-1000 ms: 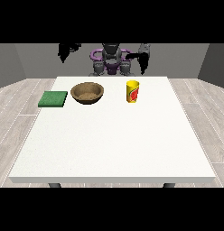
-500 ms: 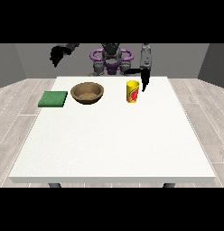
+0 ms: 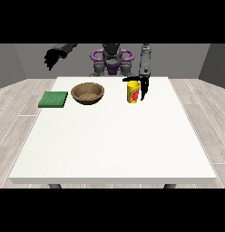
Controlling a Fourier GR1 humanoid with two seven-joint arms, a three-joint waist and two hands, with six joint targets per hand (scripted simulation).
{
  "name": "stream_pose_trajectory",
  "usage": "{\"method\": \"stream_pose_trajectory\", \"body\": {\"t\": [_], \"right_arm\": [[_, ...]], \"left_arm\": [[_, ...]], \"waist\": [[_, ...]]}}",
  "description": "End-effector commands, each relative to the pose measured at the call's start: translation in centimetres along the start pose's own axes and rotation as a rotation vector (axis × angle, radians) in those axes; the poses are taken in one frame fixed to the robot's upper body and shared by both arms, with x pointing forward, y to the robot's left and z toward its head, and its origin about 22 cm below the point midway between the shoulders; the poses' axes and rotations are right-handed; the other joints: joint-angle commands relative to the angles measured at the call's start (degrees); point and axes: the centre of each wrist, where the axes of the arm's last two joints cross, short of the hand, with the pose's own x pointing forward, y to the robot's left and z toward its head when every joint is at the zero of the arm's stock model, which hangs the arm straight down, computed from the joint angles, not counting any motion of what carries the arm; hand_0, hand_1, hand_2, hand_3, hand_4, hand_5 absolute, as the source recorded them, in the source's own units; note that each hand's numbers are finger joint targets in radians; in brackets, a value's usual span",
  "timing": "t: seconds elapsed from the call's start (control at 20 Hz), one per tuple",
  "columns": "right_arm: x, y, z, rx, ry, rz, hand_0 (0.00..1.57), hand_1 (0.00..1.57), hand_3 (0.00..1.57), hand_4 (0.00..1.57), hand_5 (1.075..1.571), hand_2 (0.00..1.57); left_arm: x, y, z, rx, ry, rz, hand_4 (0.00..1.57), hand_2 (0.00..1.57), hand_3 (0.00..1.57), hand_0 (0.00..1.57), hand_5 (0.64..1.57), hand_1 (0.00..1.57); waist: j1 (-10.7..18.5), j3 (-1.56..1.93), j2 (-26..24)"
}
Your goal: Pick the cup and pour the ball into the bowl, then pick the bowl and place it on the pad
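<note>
Standing just beside the hand at the view's right (image 3: 144, 88), on its view-left side, the yellow cup (image 3: 133, 92) is being kept upright on the white desk (image 3: 114, 140). That hand is being held with its fingers pointing downward along the cup's side and the thumb reaching over the cup's rim; the fingers are being shown straight rather than curled, and whether they are touching the cup cannot be told. The ball cannot be made out from this view. Farther to the view-left of that hand, well apart from it, the brown bowl (image 3: 88, 93) is being carried by the desk, and beyond the bowl, still farther from the hand, the green pad (image 3: 53, 99) is lying flat near the desk's edge. Behind and above the pad, the hand at the view's left (image 3: 52, 57) is being held raised in the air, away from everything on the desk, its fingers hanging down and relaxed.
</note>
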Motion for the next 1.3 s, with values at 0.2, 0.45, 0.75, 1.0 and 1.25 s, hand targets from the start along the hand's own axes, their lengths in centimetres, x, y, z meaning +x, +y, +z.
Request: {"method": "stream_pose_trajectory", "body": {"t": [0.2, 0.45, 0.75, 1.0, 1.25], "right_arm": [[0.2, -2.0, -0.2, 0.023, -0.052, -0.011, 0.00, 0.00, 0.00, 0.68, 1.569, 0.00], [5.1, -2.6, -1.3, 0.113, -0.081, -0.001, 0.00, 0.00, 0.07, 0.64, 1.568, 0.00], [2.1, -6.0, 0.3, -0.001, 0.091, -0.027, 0.00, 0.00, 0.18, 0.63, 1.566, 0.00], [1.4, -8.4, -0.8, -0.048, 0.129, -0.019, 0.00, 0.00, 0.31, 0.63, 1.563, 0.00], [-0.4, -6.5, -0.8, -0.013, 0.176, -0.038, 0.00, 0.00, 0.17, 0.64, 1.562, 0.00]], "left_arm": [[-2.9, -0.2, 0.5, 0.065, 0.014, -0.045, 1.01, 0.64, 0.00, 0.70, 1.553, 0.70], [-3.7, 1.4, 0.4, 0.154, -0.028, -0.217, 1.33, 1.57, 1.57, 1.26, 1.483, 1.26], [-3.3, 0.3, 0.0, 0.096, 0.076, -0.324, 1.41, 1.57, 1.57, 1.28, 1.413, 1.28], [-0.8, -5.4, -2.5, 0.007, -0.013, -0.551, 1.41, 1.57, 1.57, 1.29, 1.467, 1.29], [-0.9, -5.4, -3.5, -0.044, -0.088, -0.978, 1.45, 1.57, 1.57, 1.36, 1.533, 1.36]], "waist": [[-2.3, 0.00, 2.6], [-7.5, -0.06, 4.9], [-3.9, 0.05, -5.2], [-1.0, 0.17, -8.4], [-3.5, 0.46, -10.7]]}}
